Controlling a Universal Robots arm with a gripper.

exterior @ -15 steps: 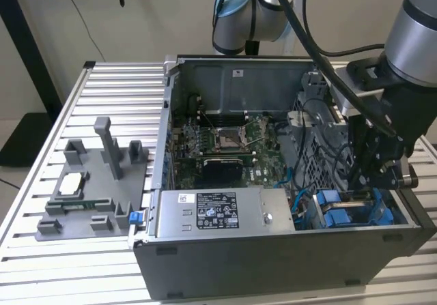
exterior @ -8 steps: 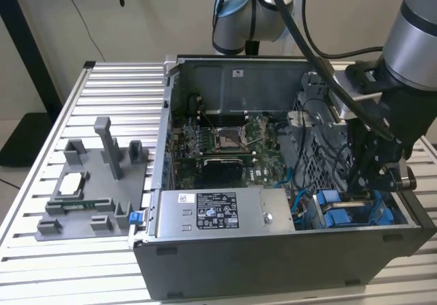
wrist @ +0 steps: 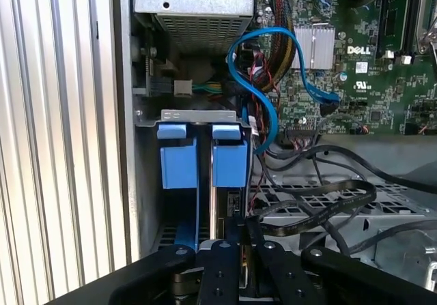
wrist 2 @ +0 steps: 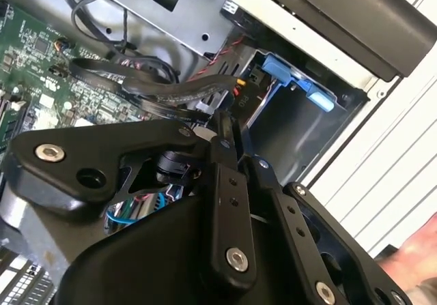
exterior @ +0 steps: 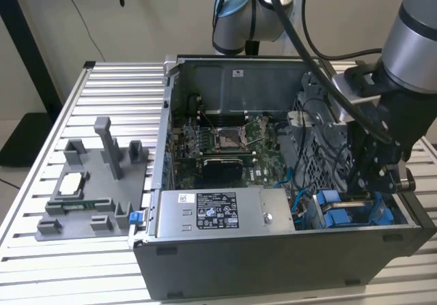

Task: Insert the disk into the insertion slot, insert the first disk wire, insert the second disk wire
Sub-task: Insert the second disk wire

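Exterior view frames showed the gripper (exterior: 372,182) lowered into the corner of the dark grey computer case (exterior: 273,264) on that view's right, directly above the blue carrier of the disk (exterior: 334,216), which sat low in the case beside the silver power-supply box (exterior: 218,213). First wrist view frames placed the disk (wrist: 218,162) standing on edge in the insertion slot (wrist: 147,182), its two blue carrier tabs side by side against the slot's grey metal lip, with the gripper (wrist: 235,226) at the disk's near edge. The fingers (wrist: 225,264) lay pressed close together there, closed to a narrow gap, though whether they pinched the disk's edge could not be told. A blue data cable (wrist: 263,80) looped over the green motherboard (wrist: 362,80) just beyond the slot, and black flat cables (wrist: 321,202) trailed across the perforated bay wall beside the gripper. Second wrist view frames showed the closed fingers (wrist 2: 229,182) with the blue carrier (wrist 2: 293,76) just past their tips.
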